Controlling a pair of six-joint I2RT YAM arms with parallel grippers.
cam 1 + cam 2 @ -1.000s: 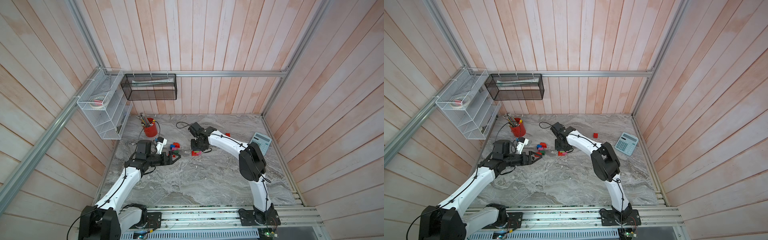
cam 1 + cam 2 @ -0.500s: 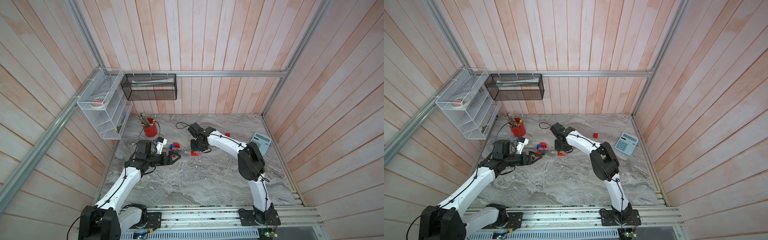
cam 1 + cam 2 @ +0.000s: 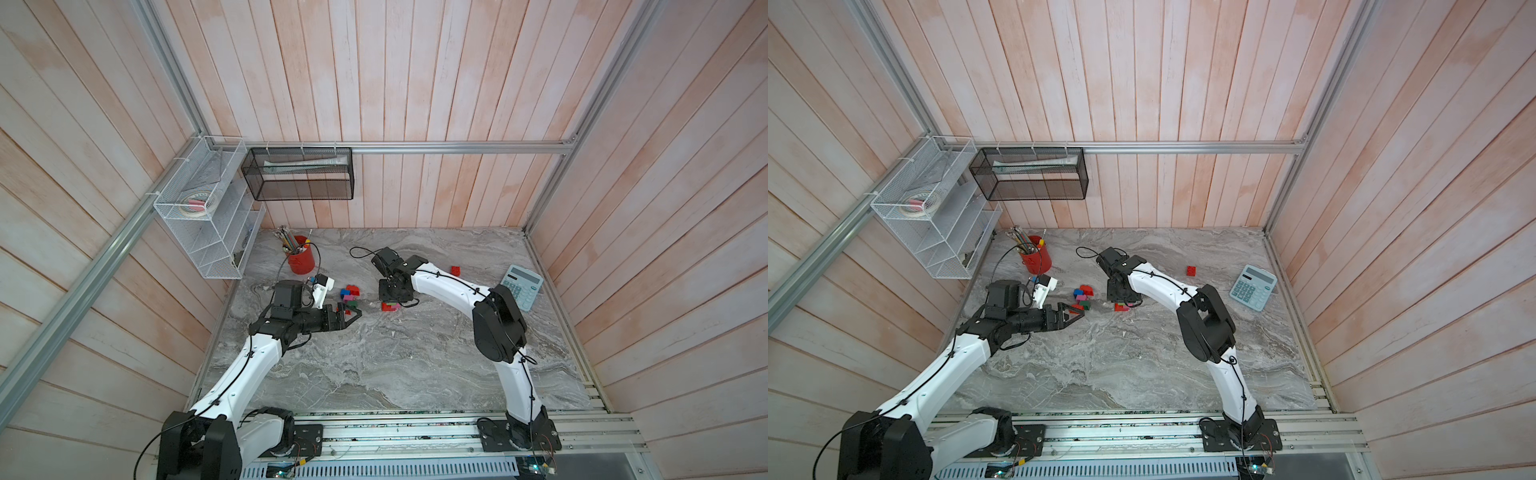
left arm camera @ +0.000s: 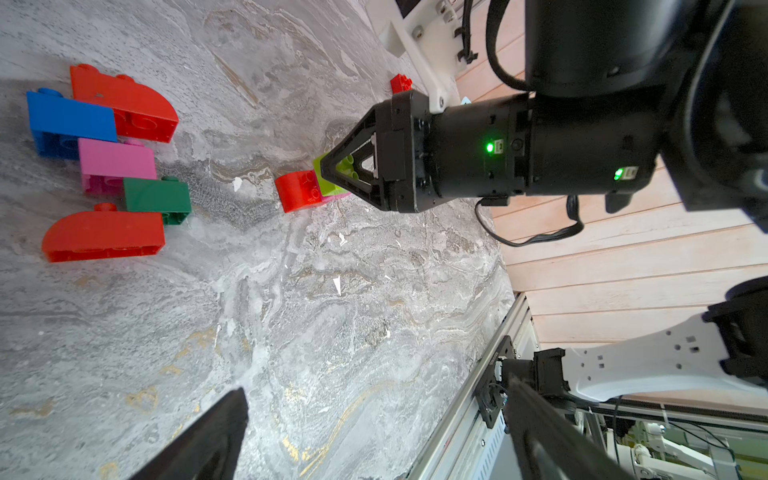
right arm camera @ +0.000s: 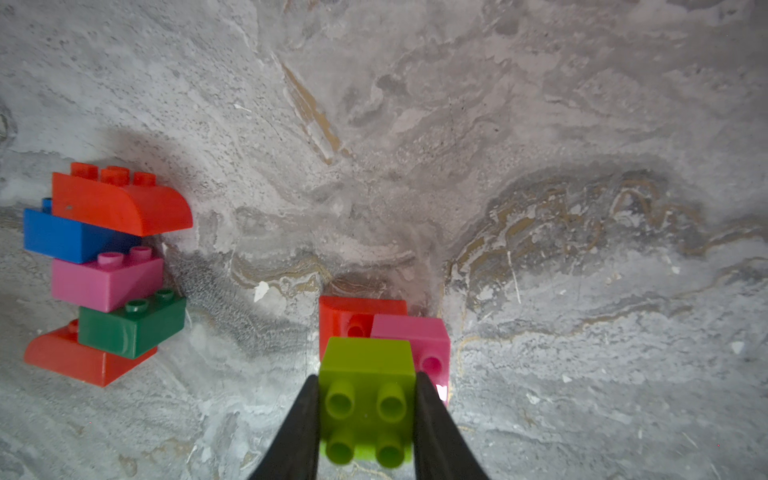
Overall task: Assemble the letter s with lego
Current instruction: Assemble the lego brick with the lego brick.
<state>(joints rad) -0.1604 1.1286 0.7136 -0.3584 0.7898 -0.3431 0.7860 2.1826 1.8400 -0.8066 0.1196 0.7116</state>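
The right gripper is clamped on the lime brick, one finger on each side wall, with the studs facing the wrist camera. The brick sits low over the table, against a short red brick and a pink brick. Whether it is already seated on them or only touching is hard to tell from these angles. The left gripper hangs empty with its jaws wide apart, just beside the five-brick zigzag that lies on the marble a little way off. A lone red brick sits near the calculator.

The step looks like joining the lime brick to the red and pink pair. To do it well, square the lime brick's edges to its neighbours first, then press straight along the stud axis, not at a slant, since the loose pair could skid on smooth marble. Bracing them with the idle left gripper would likely help
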